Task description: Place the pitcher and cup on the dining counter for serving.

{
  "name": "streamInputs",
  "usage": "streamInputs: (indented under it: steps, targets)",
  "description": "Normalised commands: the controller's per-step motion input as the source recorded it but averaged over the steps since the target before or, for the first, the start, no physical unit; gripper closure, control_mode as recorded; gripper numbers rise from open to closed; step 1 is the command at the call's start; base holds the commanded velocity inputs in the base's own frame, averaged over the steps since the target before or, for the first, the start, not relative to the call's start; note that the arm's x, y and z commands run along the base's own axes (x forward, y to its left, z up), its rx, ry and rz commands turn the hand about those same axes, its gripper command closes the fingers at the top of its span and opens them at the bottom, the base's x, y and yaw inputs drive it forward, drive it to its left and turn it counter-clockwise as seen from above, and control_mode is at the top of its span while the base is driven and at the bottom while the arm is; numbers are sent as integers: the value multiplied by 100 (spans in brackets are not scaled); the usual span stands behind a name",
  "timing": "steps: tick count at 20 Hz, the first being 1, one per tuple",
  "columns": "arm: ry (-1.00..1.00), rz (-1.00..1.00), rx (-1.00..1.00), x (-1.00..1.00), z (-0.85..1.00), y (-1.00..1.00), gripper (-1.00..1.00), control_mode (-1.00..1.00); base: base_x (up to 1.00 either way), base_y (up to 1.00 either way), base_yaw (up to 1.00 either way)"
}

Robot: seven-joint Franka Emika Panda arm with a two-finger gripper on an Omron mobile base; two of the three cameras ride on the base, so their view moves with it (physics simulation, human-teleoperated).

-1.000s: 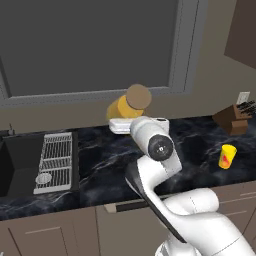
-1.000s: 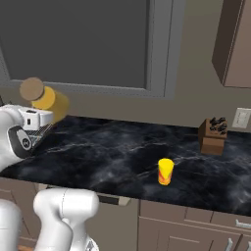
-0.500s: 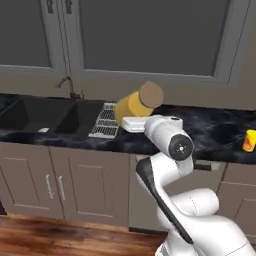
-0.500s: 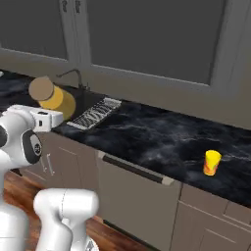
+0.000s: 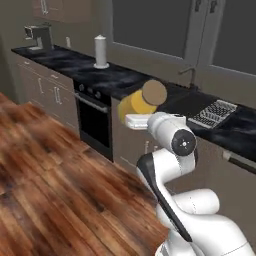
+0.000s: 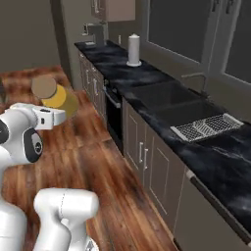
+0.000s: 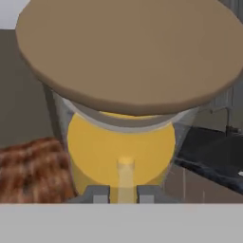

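Note:
My gripper [image 7: 124,192] is shut on the thin side handle of the pitcher [image 7: 121,147]. The pitcher hangs in the air, tilted, its round tan lid [image 7: 133,52] towards the hand camera and orange-yellow liquid behind it. In the left base view the pitcher [image 5: 134,105] sits just above my white hand, at the gripper [image 5: 130,118], in front of the cabinets. From the right base view the pitcher [image 6: 60,97] is held over the wooden floor. The cup and the dining counter are out of view.
A black counter [image 5: 75,62] with a sink [image 6: 166,100] runs along the wall under a window. On it are a dish rack [image 5: 216,112], a white paper roll [image 5: 100,51] and a coffee machine [image 5: 35,36]. An oven [image 5: 94,125] sits below. Wooden floor [image 5: 55,185] spreads to the left.
The whole picture has shifted: the base has backed off and turned left, away from the counter, so floor and oven come in and the cup leaves view. The pitcher stays in my grip.

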Motion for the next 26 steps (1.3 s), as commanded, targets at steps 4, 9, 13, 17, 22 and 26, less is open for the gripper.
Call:
streamInputs:
  steps: [4,9,13,17,22,26]
  targets:
    - [0,0,0,0,0,0,100,100,-14,30,100]
    - [0,0,0,0,0,0,100,100,37,6,87]
    - [0,0,0,0,0,0,100,100,100,-55,29]
    - [0,0,0,0,0,0,100,100,100,-100,8]
    - [0,0,0,0,0,0,100,100,100,-81,6]
    - [0,0,0,0,0,0,100,100,100,-42,4]
